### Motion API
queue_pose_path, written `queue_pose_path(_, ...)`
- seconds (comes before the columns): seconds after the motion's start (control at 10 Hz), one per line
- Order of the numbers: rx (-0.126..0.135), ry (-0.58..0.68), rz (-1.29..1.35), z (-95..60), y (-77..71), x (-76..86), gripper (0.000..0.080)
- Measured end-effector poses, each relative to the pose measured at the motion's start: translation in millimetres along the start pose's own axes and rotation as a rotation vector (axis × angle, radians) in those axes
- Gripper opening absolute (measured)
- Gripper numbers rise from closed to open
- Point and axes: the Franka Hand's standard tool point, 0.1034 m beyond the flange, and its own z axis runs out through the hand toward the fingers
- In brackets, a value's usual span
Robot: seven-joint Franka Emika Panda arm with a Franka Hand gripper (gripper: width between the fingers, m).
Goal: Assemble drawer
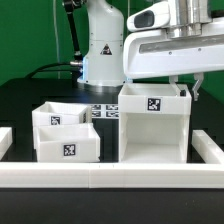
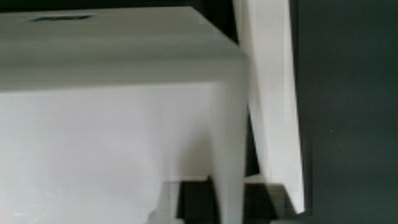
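The white drawer box (image 1: 152,125) stands upright at the centre right in the exterior view, its open side facing the camera and a marker tag on its top front edge. Two smaller white drawers sit to its left, one behind (image 1: 57,117) and one in front (image 1: 68,143). My gripper (image 1: 185,90) comes down on the top of the box's right wall. In the wrist view that thin wall (image 2: 231,130) runs between my two dark fingers (image 2: 196,203), which sit against it on both sides. My gripper (image 2: 228,192) is shut on the wall.
The marker board (image 1: 105,110) lies behind the drawers near the robot base. A white rail (image 1: 110,175) runs along the front of the table, with short white side pieces at both ends.
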Motion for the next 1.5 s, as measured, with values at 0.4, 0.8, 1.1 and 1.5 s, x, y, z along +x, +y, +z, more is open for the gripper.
queue_pose_path(0.4,0.021,0.018,0.334,-0.2,-4.1,10.9,0.0045)
queue_pose_path(0.8,0.044,0.030,0.502,-3.5,-3.3,18.8,0.0045)
queue_pose_path(1.1,0.078,0.033,0.688,-5.0,3.5,24.7,0.0045)
queue_pose_path(1.5,0.117,0.039,0.942,-7.8,2.3,30.1,0.0045)
